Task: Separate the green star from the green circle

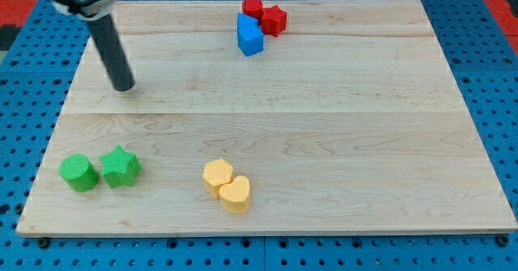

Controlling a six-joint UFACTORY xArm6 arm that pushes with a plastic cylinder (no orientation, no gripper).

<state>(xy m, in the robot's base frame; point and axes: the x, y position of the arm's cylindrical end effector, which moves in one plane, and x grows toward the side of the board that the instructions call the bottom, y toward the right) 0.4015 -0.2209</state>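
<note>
The green star (121, 167) sits near the view's bottom left on the wooden board (324, 117). The green circle (79, 172) lies just to its left, close beside it, nearly touching. My tip (123, 87) rests on the board at the view's upper left, well above both green blocks and apart from them.
Two yellow blocks, a hexagon-like one (217, 175) and a heart (235, 194), touch at the bottom centre. At the top centre are a red circle (253, 8), a red star (273, 19) and two blue blocks (250, 35) clustered together. Blue pegboard (32, 77) surrounds the board.
</note>
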